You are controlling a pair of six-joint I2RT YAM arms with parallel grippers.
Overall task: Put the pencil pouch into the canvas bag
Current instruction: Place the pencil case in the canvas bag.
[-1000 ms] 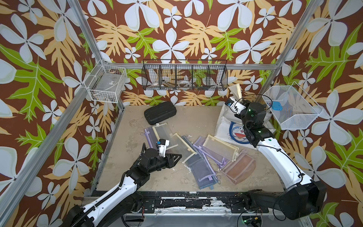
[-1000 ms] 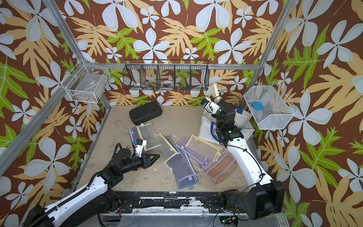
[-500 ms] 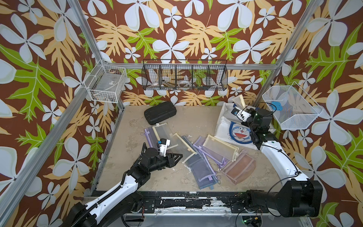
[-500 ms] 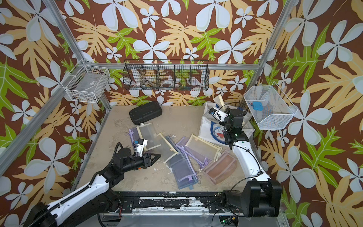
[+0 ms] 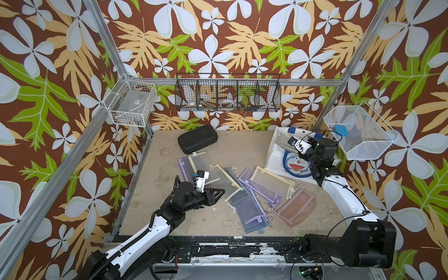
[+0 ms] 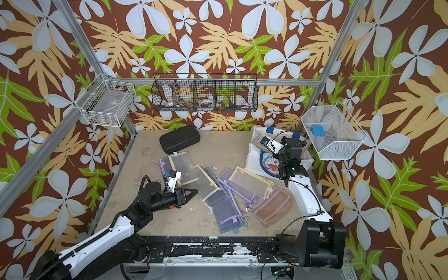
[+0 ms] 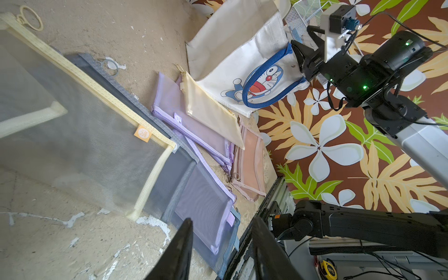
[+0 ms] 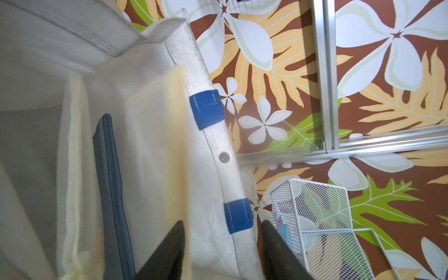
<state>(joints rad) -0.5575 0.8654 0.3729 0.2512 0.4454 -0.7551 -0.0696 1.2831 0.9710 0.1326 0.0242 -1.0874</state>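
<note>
The white canvas bag (image 5: 278, 167) (image 6: 254, 155) with blue handles and a cartoon cat face lies at the back right, its mouth towards the back wall. My right gripper (image 5: 287, 145) (image 8: 223, 223) hangs over that mouth, open, with the bag's rim (image 8: 218, 135) between its fingers. A cream mesh pencil pouch (image 8: 155, 145) shows blurred inside the bag, right beside one finger and not held. A blue-grey pouch (image 8: 109, 169) stands in the bag too. My left gripper (image 5: 221, 191) (image 7: 222, 219) hovers low over the table, open and empty.
Several mesh pouches lie in a heap mid-table: cream (image 5: 271, 181), purple (image 5: 254, 186), pink (image 5: 295, 206) and grey-blue (image 5: 247, 211). A black hard case (image 5: 197, 139) sits at the back. Wire baskets (image 5: 228, 97) (image 5: 358, 133) hang on the back and right walls.
The right gripper swung down over the bag's mouth and opened. The cream pouch that stuck up from it has dropped into the bag. The left arm has not moved.
</note>
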